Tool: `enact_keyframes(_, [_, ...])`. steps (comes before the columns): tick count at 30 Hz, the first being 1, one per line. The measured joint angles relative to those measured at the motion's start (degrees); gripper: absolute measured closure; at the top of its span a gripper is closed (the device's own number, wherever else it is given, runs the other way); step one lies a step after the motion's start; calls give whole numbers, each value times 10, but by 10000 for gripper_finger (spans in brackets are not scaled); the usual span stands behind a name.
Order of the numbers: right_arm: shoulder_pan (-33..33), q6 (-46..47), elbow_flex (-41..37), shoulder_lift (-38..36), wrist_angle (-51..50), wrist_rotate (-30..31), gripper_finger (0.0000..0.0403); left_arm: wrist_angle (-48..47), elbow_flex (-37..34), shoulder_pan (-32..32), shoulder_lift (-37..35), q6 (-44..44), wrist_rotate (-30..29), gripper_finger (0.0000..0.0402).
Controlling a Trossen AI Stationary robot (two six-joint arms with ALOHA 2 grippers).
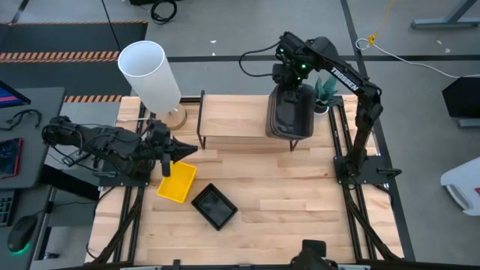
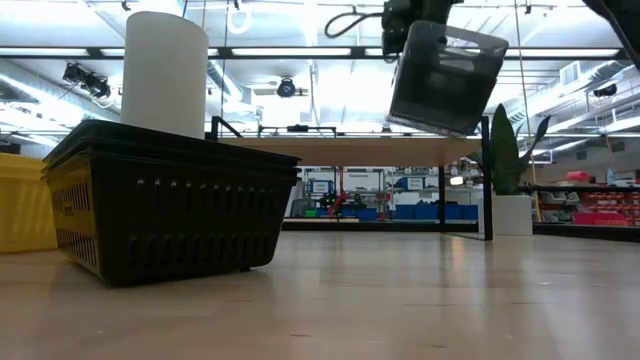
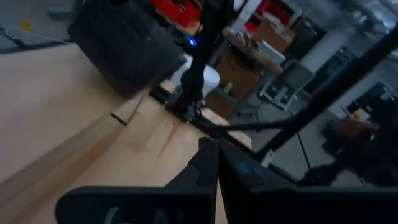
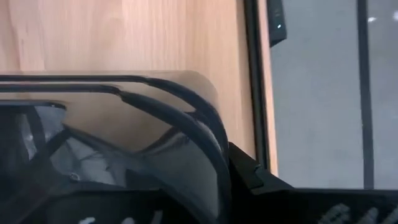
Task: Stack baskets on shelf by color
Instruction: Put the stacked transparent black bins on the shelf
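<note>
More than three baskets in sight. Dark grey basket hangs tilted above the right end of the shelf, its rim pinched in the right gripper — jaws closed on it. Nothing inside it that I can see. Yellow basket sits on the table in front of the shelf's left end, empty. Stack of black baskets lies just beside it, toward the table's front edge, turned at an angle, also empty.

Left gripper hovers above the yellow basket's far edge, fingers pressed together, holding nothing.

White cylinder stands at the shelf's left end. Potted plant sits behind the shelf on the right.

Low view shows what the overhead one cannot: grey basket clear of the shelf top, in the air and tipped. Black stack fills the near left, slotted sides plain, with a sliver of yellow basket behind it.

Left wrist view catches the grey basket over the plank from the side. Right wrist view shows only that basket's rim up close — smooth, rounded corner, wood beneath.
</note>
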Motion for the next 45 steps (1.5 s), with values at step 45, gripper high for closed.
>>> enact_keyframes(45, [34,41,-1,-10,48,95,269,12,0,16,0,-49,-4,389])
